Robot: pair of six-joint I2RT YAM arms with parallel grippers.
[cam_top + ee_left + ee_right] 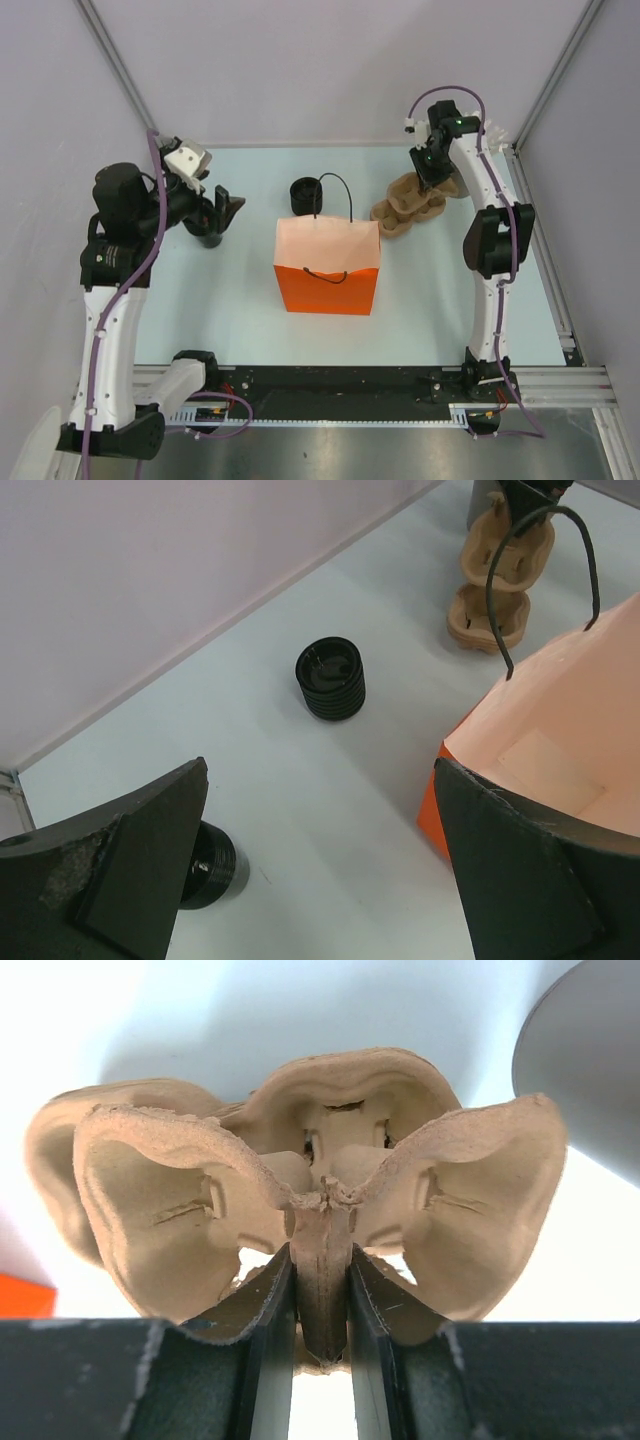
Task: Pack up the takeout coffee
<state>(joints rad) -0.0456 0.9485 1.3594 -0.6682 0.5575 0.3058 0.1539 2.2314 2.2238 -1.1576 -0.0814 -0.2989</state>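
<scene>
Top external view: orange bag (327, 265) upright at mid-tabletop (200, 310), mouth open, one black cord handle raised, the other hanging down the front.
Takeout coffee (212, 865): lidded black cup, standing left of the orange bag and well apart from it; partly hidden behind one finger of the left gripper in the left wrist view.
Left gripper (220, 218): left of the orange bag, jaws spread wide, holding nothing; contact with the takeout coffee not discernible.
Right gripper (322, 1295): behind and right of the orange bag, jaws narrow, clamped on the central rib of the cardboard cup carrier (320, 1160).
Cardboard cup carrier: near the far right corner of the orange bag, not touching it.
Ribbed black stack (331, 677): just behind the far left corner of the orange bag, upright.
</scene>
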